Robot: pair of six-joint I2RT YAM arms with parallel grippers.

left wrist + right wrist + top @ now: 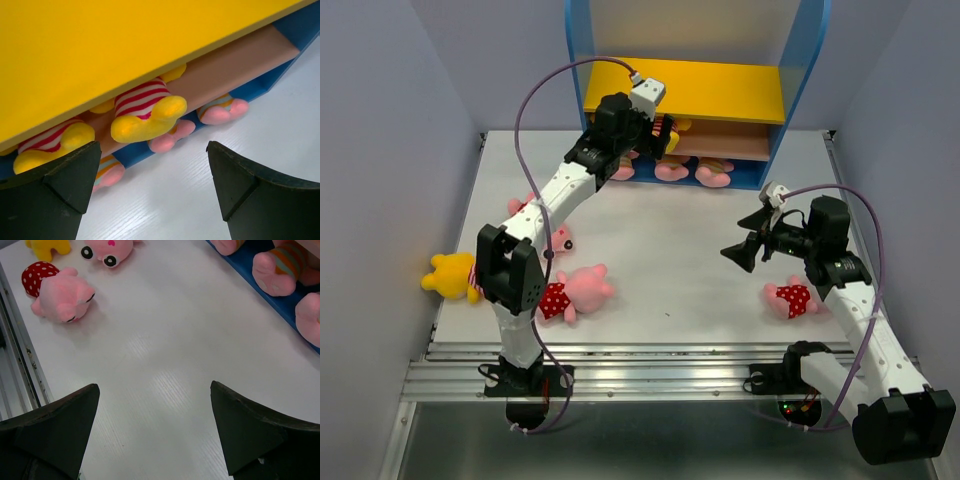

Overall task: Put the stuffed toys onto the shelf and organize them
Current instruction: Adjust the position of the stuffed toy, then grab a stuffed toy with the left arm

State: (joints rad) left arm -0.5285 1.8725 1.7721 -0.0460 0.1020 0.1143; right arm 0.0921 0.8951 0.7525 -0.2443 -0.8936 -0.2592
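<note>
While the left gripper (pixel 153 162) hangs with jaws spread and empty before the blue-sided shelf (pixel 300 22), a yellow plush bear in a red-striped shirt (pixel 142 107) lies on its brown middle board (pixel 235 65) — long axis front-to-back, feet pointing out; the right gripper (pixel 155 395) gapes too.

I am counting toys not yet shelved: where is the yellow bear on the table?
In the top view, the yellow bear lies at the table's left edge, just left of the left arm, near a red-dotted pig.
</note>
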